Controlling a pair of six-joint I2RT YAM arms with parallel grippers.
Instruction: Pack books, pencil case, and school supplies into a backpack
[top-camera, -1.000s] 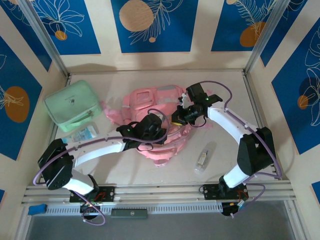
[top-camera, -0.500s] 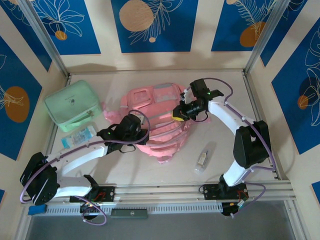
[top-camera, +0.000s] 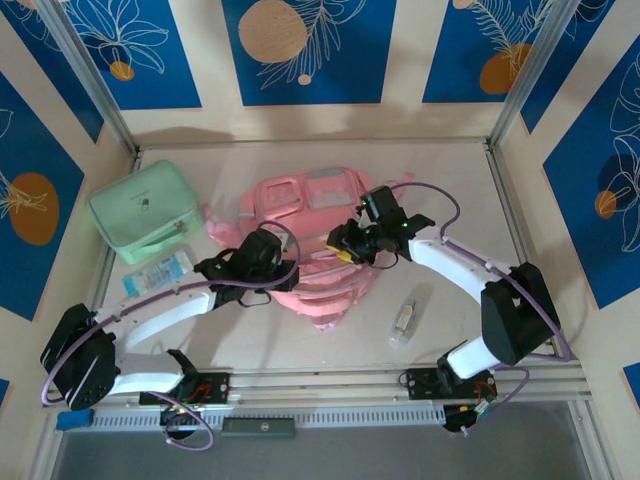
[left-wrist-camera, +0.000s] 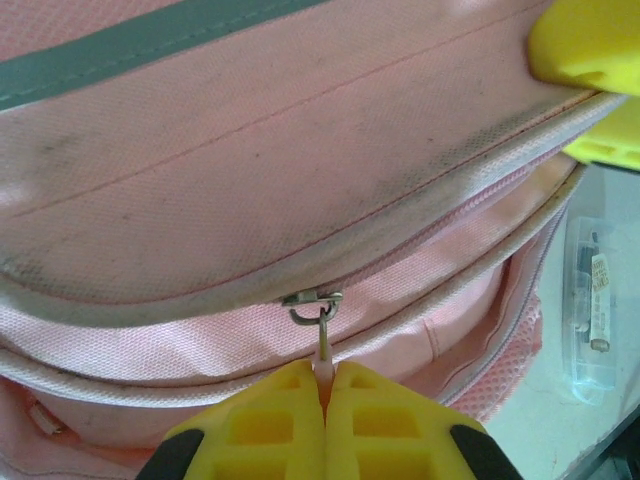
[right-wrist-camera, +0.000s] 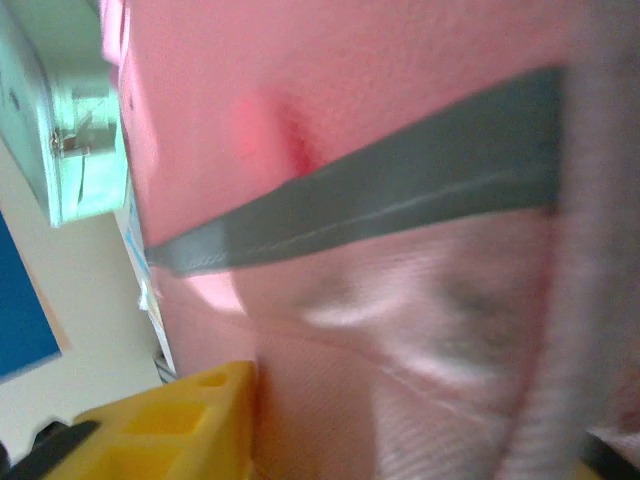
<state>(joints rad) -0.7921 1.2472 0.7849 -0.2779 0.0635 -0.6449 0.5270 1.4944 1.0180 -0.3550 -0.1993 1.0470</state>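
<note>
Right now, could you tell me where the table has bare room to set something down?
Bare table runs along the back wall beyond the backpack, and fills the far right corner. The middle is crowded by the backpack, left arm and right arm; the left holds the mint-green case and blue-and-white packet; the clear pencil case lies near right.

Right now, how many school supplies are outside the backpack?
2: the clear pencil case right of the backpack, the blue-and-white packet left of it beside the mint case. Others may be hidden.
</note>
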